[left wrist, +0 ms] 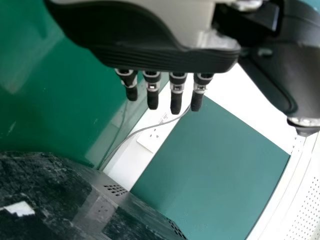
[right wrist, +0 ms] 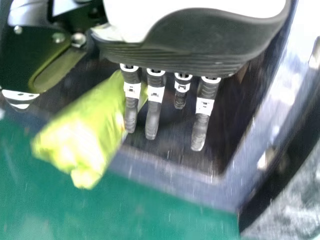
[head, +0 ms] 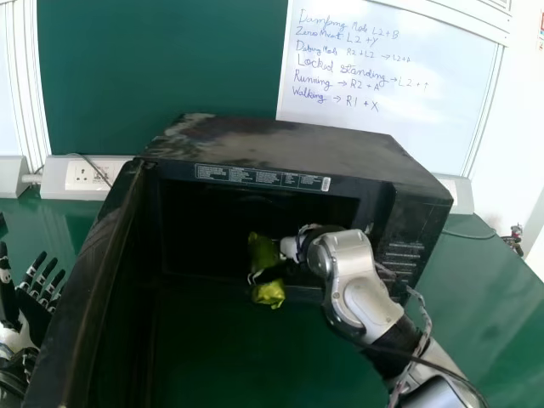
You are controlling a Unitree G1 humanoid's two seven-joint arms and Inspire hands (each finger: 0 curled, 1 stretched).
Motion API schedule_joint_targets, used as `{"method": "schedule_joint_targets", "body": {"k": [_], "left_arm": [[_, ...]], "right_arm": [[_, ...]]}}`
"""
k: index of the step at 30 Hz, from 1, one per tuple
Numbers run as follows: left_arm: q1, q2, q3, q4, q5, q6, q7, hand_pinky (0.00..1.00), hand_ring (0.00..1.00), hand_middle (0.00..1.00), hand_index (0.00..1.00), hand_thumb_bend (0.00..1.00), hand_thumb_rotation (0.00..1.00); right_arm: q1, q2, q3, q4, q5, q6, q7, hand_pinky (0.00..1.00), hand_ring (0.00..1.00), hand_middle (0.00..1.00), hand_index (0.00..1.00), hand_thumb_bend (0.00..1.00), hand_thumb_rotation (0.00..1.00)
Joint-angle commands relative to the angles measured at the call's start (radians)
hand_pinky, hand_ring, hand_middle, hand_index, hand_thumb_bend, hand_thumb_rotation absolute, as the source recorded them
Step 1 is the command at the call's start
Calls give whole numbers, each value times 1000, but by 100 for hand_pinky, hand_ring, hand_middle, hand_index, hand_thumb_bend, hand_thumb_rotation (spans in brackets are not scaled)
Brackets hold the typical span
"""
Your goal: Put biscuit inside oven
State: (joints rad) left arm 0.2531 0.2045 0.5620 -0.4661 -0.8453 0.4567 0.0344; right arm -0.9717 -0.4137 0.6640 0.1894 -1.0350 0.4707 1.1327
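In the head view, my right hand (head: 291, 247) is at the open front of the black oven (head: 297, 144), pinching the yellow-green biscuit packet (head: 269, 293). The packet hangs upright across the lower edge of the opening. Seen from the right wrist, the packet (right wrist: 82, 135) sticks out between the thumb side and the fingers of my right hand (right wrist: 195, 45). My left hand (head: 30, 306) stays outside the oven door, at the head view's left edge, with its fingers extended; the left wrist view shows this left hand (left wrist: 165, 57) too.
The oven door (head: 93, 280) stands open on the left, between my left hand and the opening. A green table (head: 484, 314) lies beneath the oven. Behind are a wall socket (head: 87, 175) with a cable and a whiteboard (head: 382, 93).
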Motion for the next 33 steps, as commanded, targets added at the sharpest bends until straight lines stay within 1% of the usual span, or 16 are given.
{"method": "schedule_joint_targets", "body": {"k": [1, 6, 10, 13, 14, 16, 17, 18, 20, 21, 23, 24, 25, 27, 31, 33], "left_arm": [[-10, 6, -3, -9, -6, 7, 6, 73, 80, 83, 85, 74, 14], [-13, 6, -2, -7, -13, 9, 9, 75, 81, 84, 86, 75, 14], [-13, 6, -2, -6, -8, 6, 8, 74, 80, 83, 85, 75, 14], [-9, 7, -5, -8, -4, 5, 3, 74, 81, 83, 85, 75, 14], [-8, 8, -5, -6, -1, 1, -3, 74, 80, 83, 85, 75, 14], [-7, 10, -4, -1, 0, -1, -11, 74, 81, 84, 85, 75, 14], [-7, 11, -4, 0, 0, 0, -14, 74, 81, 84, 85, 75, 15], [-8, 11, -4, 0, 1, 0, -14, 74, 81, 84, 85, 75, 15], [-8, 10, -3, -2, 3, 1, -12, 74, 81, 84, 85, 75, 15], [-8, 8, -4, -4, 3, 2, -10, 74, 80, 83, 85, 75, 15], [-8, 5, -4, -7, 1, 2, -7, 74, 80, 83, 85, 75, 15], [-7, 4, -4, -6, 1, 0, -9, 74, 80, 83, 85, 75, 14], [-8, 3, -3, -4, 0, -2, -11, 74, 80, 83, 85, 76, 14], [-8, 2, -2, -4, -5, 1, -9, 74, 80, 83, 84, 76, 14], [-7, 2, -5, -4, 6, -4, -10, 74, 80, 83, 85, 76, 14], [-7, 2, -5, -4, 7, -5, -10, 74, 79, 82, 84, 76, 13]], "right_arm": [[-24, 8, 0, -1, -10, -5, 16, 61, 72, 79, 78, 100, 100], [-19, 24, -3, 5, -35, 11, 33, 60, 71, 77, 76, 100, 100], [-22, 43, -4, 26, -43, 19, 40, 61, 72, 77, 76, 100, 100], [-15, 57, 2, 35, -61, 22, 9, 61, 72, 78, 76, 100, 100], [-4, 64, -3, 30, -70, 31, -19, 58, 70, 77, 75, 100, 98], [29, 93, -29, 19, -86, 83, -95, 44, 58, 68, 75, 96, 82], [43, 114, -45, 20, -90, 119, -134, 37, 50, 63, 75, 91, 73], [56, 130, -60, 18, -89, 148, -170, 31, 43, 57, 74, 84, 62], [78, 150, -88, 3, -75, 176, -234, 24, 37, 51, 73, 71, 48], [88, 155, -97, -3, -72, 180, -266, 21, 33, 47, 70, 65, 40], [100, 170, -111, 0, -67, 186, -331, 18, 29, 41, 61, 59, 31], [105, 178, -118, 2, -64, 190, -364, 16, 26, 38, 54, 54, 21], [111, 188, -128, 0, -59, 195, -397, 14, 24, 36, 51, 52, 17], [119, 197, -138, -2, -52, 193, -448, 11, 20, 32, 50, 50, 14], [132, 192, -141, -9, -43, 160, -531, 9, 17, 28, 49, 50, 13], [139, 194, -150, -1, -26, 144, -575, 8, 16, 27, 49, 51, 14]]}}
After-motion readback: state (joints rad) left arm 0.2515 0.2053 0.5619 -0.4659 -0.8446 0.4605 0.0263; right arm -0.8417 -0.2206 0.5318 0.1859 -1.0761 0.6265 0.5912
